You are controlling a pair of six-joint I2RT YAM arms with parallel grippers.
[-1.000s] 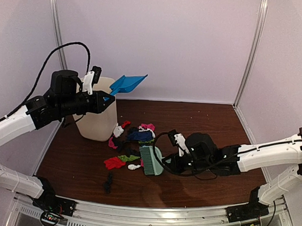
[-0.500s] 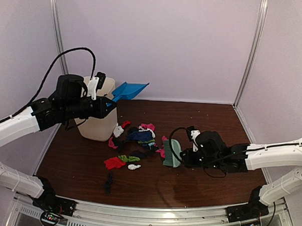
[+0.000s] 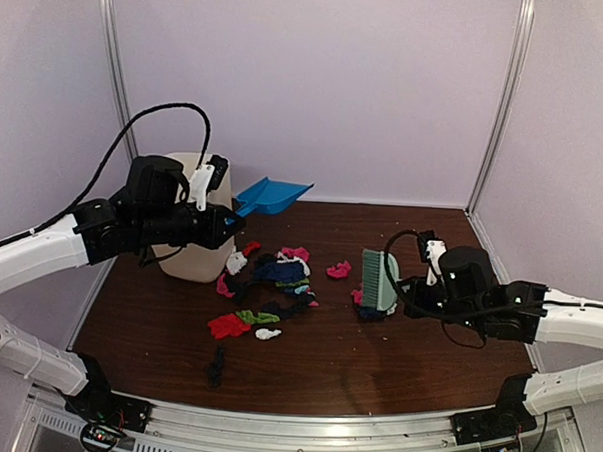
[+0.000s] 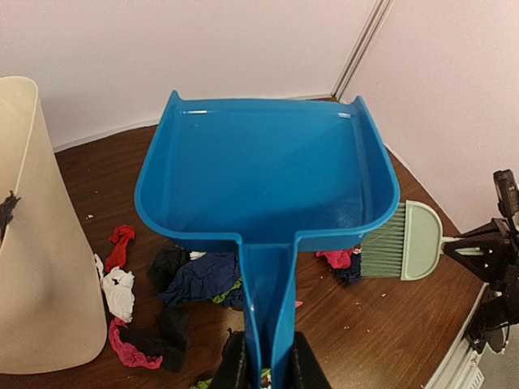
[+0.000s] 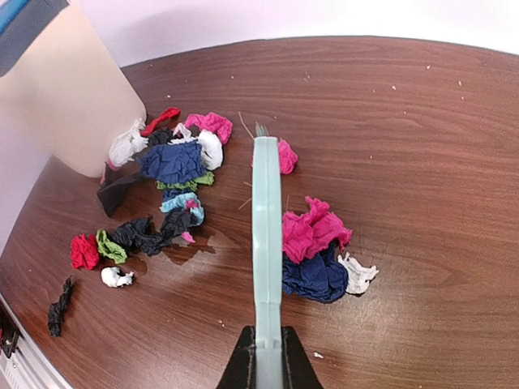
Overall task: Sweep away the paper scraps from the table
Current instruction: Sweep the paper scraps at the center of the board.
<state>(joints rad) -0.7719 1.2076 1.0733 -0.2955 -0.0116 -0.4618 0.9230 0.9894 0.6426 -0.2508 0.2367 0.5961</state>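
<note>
Since the earlier frames the right gripper (image 3: 411, 284) has carried the pale green brush (image 3: 379, 279) from the middle of the table (image 3: 395, 365) toward the right of the top view. A few of the paper scraps (image 3: 269, 275) went with it. The left gripper (image 3: 225, 219) has brought the blue dustpan (image 3: 273, 196) lower and a little to the right. Nearest, along the bottom of the frame, runs the silver front rail (image 3: 323, 415). Just above it, left of centre, one black scrap lies alone, and behind it a red, a green and a white one lie close together. Further back, in the middle, is the main heap of dark blue, black, pink, white and red pieces, the leftmost of them near the foot of the cream bin (image 3: 195, 261). Right of centre, the right gripper has its jaws pressed fully together on the thin handle of the brush. Whether the bristles touch the wood I cannot tell. A small bunch of pink, dark blue and white scraps lies just beside the brush head, and one pink scrap lies apart, a little to its left. At the upper left, the left gripper is closed tightly on the dustpan handle and holds the empty dustpan in the air beside the bin, with its mouth toward the far wall.
</note>
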